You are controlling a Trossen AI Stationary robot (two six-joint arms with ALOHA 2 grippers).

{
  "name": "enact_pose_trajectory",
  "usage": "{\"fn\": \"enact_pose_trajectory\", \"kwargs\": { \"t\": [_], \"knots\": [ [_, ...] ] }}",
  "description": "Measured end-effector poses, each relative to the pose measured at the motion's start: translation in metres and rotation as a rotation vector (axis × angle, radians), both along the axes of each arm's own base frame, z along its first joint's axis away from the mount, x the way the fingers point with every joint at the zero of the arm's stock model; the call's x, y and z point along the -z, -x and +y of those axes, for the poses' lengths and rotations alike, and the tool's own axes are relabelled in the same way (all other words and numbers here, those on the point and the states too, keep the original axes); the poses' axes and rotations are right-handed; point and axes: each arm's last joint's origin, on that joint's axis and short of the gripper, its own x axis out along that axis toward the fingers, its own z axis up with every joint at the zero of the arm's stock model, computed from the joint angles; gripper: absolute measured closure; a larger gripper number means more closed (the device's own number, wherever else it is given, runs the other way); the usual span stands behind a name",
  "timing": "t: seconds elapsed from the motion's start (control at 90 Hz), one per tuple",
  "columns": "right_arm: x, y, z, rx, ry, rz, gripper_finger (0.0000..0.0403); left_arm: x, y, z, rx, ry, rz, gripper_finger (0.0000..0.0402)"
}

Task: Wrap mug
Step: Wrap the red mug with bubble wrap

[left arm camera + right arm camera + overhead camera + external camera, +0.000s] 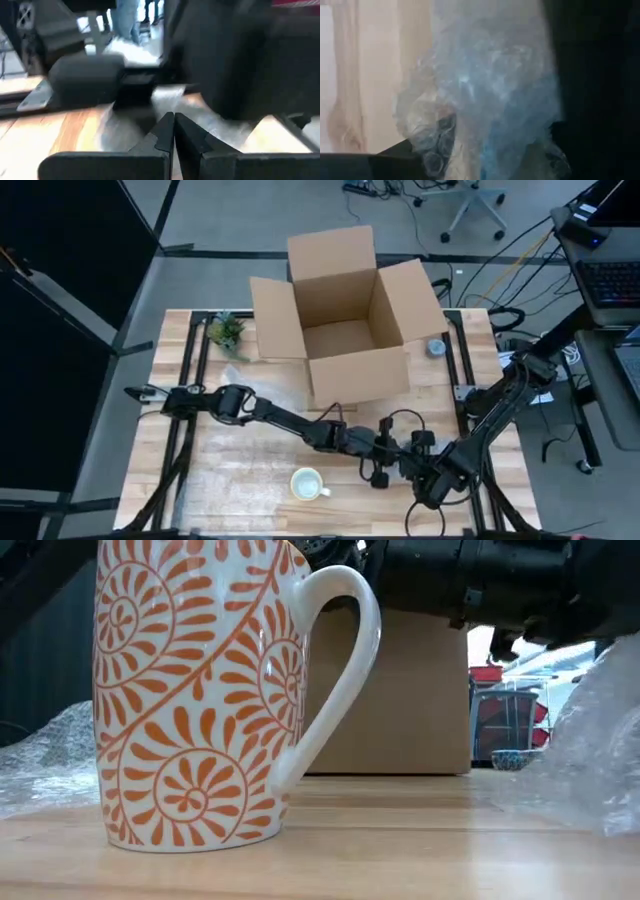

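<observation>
The mug sits upright at the table's front edge, ceramic so heavy-ish, slick, chippable; I'd hold the body. Left gripper is pinched closed, right gripper clutching floppy bubble wrap

Mug cut off at the top edge in low view. Bubble wrap blurred, filling right wrist view, hiding that arm's fingers.

Robotics lab, office chair, floor cables, keyboard, framed wooden table
</observation>
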Motion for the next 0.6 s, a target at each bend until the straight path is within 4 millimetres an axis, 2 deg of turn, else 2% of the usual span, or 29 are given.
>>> {"fn": "enact_pose_trajectory", "kwargs": {
  "t": [0.156, 0.333, 0.444, 0.6],
  "knots": [
    [-0.002, 0.001, -0.001, -0.01, 0.007, 0.02, 0.0145, 0.012, -0.001, 0.003, -0.004, -0.015, 0.06, 0.0402],
    [-0.019, 0.0, 0.005, -0.03, -0.003, 0.025, 0.0145, 0.013, -0.001, 0.009, -0.026, -0.028, 0.099, 0.0402],
    [-0.036, 0.0, 0.007, -0.063, 0.014, 0.044, 0.0145, 0.013, -0.001, 0.01, -0.03, -0.028, 0.101, 0.0402],
    [-0.07, 0.001, 0.01, -0.072, 0.029, 0.049, 0.0145, 0.013, -0.001, 0.011, -0.04, -0.031, 0.101, 0.0402]
  ]
}}
